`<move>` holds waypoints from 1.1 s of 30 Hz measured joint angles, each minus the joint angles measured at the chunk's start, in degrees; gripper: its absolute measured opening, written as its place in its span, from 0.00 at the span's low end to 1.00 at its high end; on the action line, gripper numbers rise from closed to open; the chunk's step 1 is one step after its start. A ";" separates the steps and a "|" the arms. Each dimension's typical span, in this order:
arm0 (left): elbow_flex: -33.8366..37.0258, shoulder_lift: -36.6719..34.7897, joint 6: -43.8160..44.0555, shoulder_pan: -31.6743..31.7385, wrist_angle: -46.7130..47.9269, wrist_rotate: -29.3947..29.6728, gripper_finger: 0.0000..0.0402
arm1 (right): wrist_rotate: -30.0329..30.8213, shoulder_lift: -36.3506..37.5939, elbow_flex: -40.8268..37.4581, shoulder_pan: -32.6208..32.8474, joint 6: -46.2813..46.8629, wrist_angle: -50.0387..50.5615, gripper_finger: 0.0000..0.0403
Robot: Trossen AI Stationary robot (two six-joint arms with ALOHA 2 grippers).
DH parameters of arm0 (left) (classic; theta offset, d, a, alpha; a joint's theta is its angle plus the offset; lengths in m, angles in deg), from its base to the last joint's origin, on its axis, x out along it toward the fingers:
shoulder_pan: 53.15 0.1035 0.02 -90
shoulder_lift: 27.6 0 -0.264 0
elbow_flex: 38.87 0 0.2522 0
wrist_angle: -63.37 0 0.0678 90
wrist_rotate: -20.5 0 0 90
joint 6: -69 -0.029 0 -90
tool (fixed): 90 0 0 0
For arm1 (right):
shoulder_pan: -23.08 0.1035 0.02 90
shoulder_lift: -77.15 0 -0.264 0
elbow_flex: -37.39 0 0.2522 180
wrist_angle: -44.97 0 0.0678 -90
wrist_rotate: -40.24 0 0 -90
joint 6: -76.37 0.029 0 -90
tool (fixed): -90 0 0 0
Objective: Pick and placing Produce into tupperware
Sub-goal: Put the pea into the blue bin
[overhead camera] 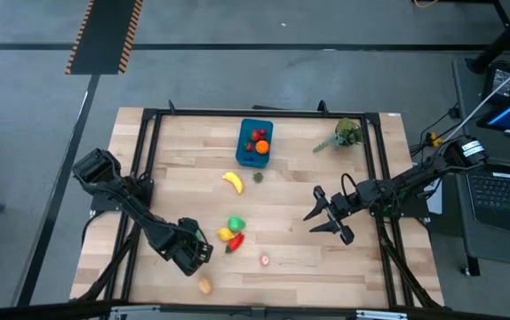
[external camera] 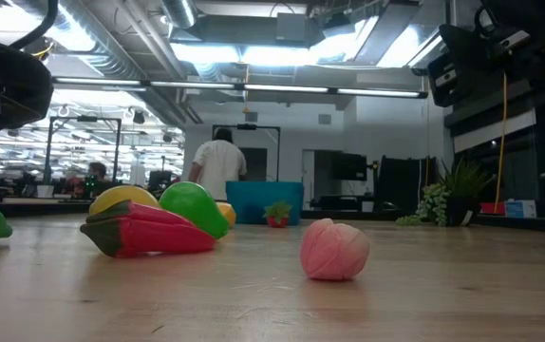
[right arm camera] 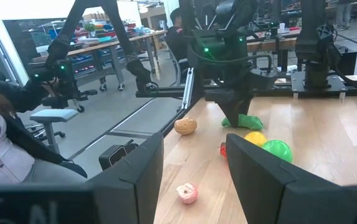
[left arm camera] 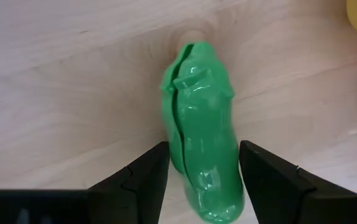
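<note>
A green pea pod lies flat on the wooden table near its front left. My left gripper (left arm camera: 200,149) points down over it, open, one finger on each long side of the pea pod, close beside it. In the high view this gripper (overhead camera: 197,253) hides the pea pod. The teal tupperware (overhead camera: 255,142) stands at the table's far middle, with an orange and red strawberries inside. My right gripper (overhead camera: 326,218) waits open and level at the right, holding nothing. A yellow banana (overhead camera: 232,181) lies loose in front of the tub.
A green round fruit (overhead camera: 235,223), a yellow piece (overhead camera: 226,234) and a red pepper (overhead camera: 235,242) cluster just right of my left gripper. A pink strawberry (overhead camera: 264,260) and a tan piece (overhead camera: 204,285) lie near the front edge. A leafy sprig (overhead camera: 344,135) sits far right.
</note>
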 joint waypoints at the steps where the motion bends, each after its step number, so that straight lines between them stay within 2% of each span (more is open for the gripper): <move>1: 0.00 0.01 -0.87 0.11 0.05 -0.07 0.47 | 0.00 0.00 0.00 0.00 -0.01 0.00 0.44; 6: 0.07 0.07 -2.51 0.23 0.19 -0.24 0.46 | 0.01 0.00 0.00 0.02 -0.02 0.02 0.44; 16: 0.13 0.17 -3.12 0.28 1.08 -0.83 0.30 | 0.02 0.00 0.00 0.02 -0.02 0.02 0.44; 24: 0.16 0.22 -7.81 0.28 1.12 -0.52 0.31 | 0.02 0.00 0.00 0.02 -0.02 0.04 0.44; 28: 0.19 -0.05 -10.41 0.30 1.20 -0.32 0.29 | 0.02 0.00 0.00 0.02 -0.02 0.04 0.44; 33: 0.53 -1.30 -14.24 0.50 1.87 2.29 0.28 | 0.02 0.00 0.00 0.02 0.01 0.07 0.44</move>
